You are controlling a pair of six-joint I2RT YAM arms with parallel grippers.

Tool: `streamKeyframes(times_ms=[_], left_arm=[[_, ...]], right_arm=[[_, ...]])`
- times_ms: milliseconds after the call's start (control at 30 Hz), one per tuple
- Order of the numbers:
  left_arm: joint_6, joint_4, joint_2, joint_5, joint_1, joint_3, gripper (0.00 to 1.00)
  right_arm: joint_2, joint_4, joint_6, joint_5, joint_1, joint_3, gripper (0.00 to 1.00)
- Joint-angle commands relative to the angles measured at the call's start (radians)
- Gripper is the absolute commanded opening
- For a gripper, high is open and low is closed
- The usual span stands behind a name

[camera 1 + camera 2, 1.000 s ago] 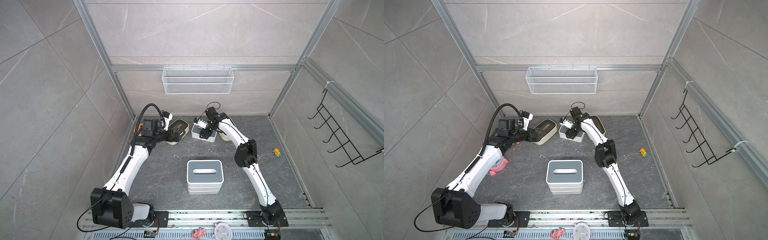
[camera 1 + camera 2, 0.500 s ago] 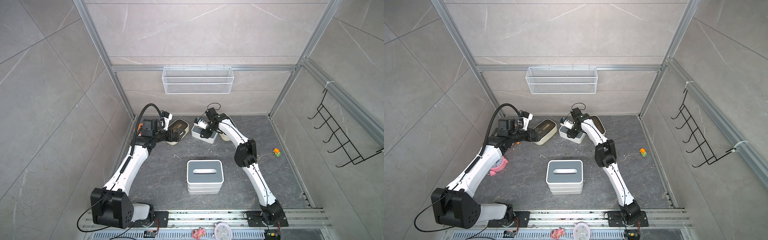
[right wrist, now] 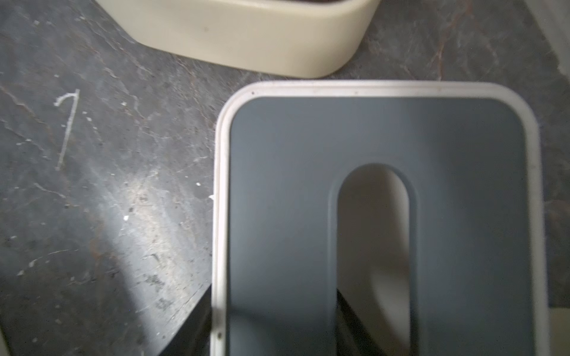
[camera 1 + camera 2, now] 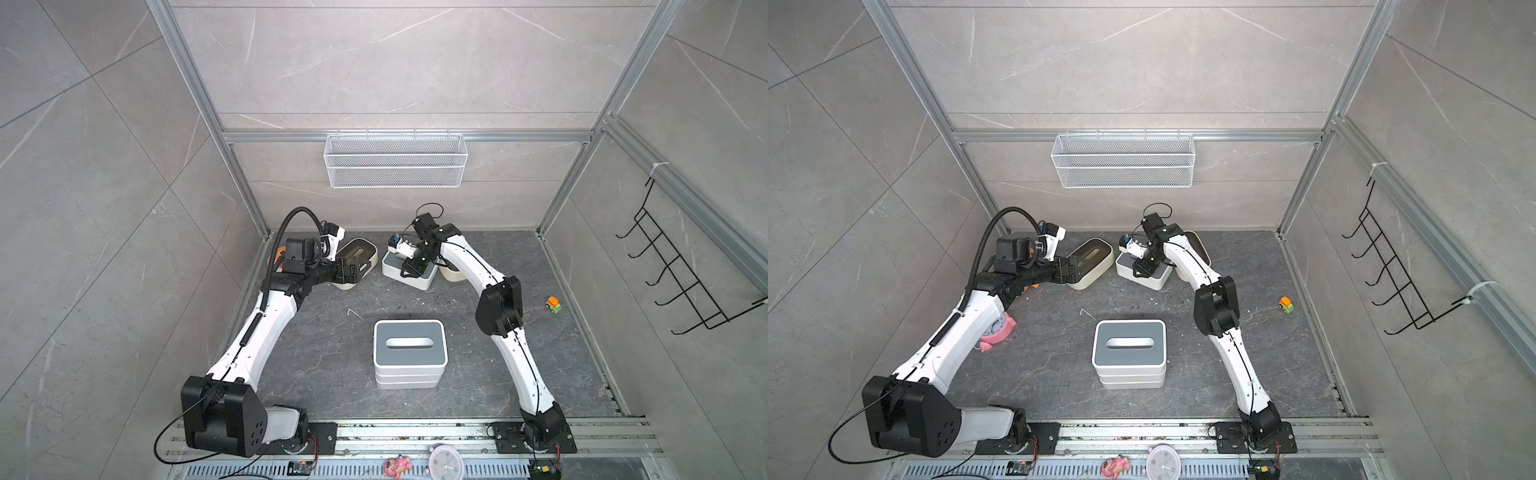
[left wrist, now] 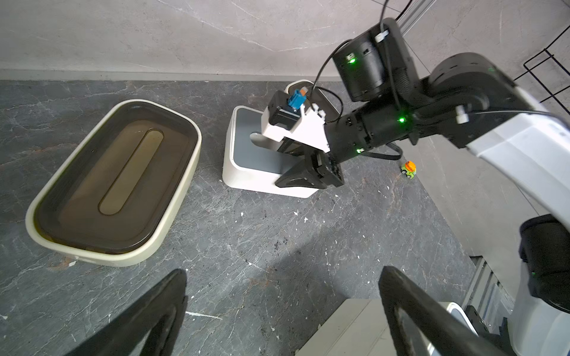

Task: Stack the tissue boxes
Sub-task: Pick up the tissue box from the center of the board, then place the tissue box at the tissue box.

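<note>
Barely anything has shifted in the top views since a second ago: both arms sit where they were at the back of the counter [image 4: 328, 357], and only the right tool [image 4: 409, 269] has drawn its jaws in and risen a little. It straddles one edge of the grey-lidded tissue box [image 5: 249, 160]. One finger [image 3: 194, 329] is outside the white wall and its mate is down in the slot, clamped on the strip of lid between them as far as the right wrist view shows. That box is just being lifted off the counter.

So the grasp looks made. The next move calls for a carry forward to the central stack [image 4: 409, 353], which is three tiers by its side and topped with a grey lid, and a square set-down. Held by one edge, the box may tip.

The left tool [image 5: 283, 314] hangs with jaws wide apart and nothing between them, near the cream tissue box [image 5: 117, 182] but not touching it.

Through the grey lid's slot only pale bare interior shows, with no tissue. Nothing pokes from the cream box's slot either. The wire mesh basket [image 4: 395, 166] on the wall shows nothing inside.
</note>
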Motion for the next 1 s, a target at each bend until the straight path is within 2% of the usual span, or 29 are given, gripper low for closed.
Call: streamKeyframes(times_ms=[0,200,400,533,667,733,800,867,967], left_arm=[[0.007,0.027,-0.036,0.047,0.009,0.025,1.0],[0.081,-0.054,-0.01,0.21,0.013,0.064,1.0],[0.116,-0.083,-0.022,0.366,0.014,0.081,1.0],[0.205,-0.154,-0.072,0.493,0.015,0.074,1.0],[0.319,-0.243,-0.102,0.499,0.015,0.066,1.0],[0.376,-0.272,-0.114,0.538,0.017,0.057,1.0],[0.475,-0.268,-0.14,0.628,0.017,0.014,1.0],[0.539,-0.204,-0.186,0.668,0.017,-0.063,1.0],[0.593,-0.077,-0.286,0.602,0.017,-0.185,1.0]], right_arm=[[-0.193,0.042,-0.017,-0.035,0.02,-0.053,0.36],[-0.386,0.033,-0.024,-0.038,0.02,-0.165,0.36],[-0.6,0.082,-0.056,-0.048,0.02,-0.398,0.38],[-0.725,0.136,-0.052,-0.07,0.021,-0.532,0.4],[-0.807,0.112,-0.034,-0.079,0.028,-0.565,0.4],[-0.845,0.089,-0.034,-0.089,0.036,-0.581,0.4],[-0.888,0.078,-0.021,-0.087,0.047,-0.606,0.4],[-0.915,0.041,-0.005,-0.087,0.054,-0.613,0.4],[-0.969,0.008,0.021,-0.088,0.065,-0.646,0.4]])
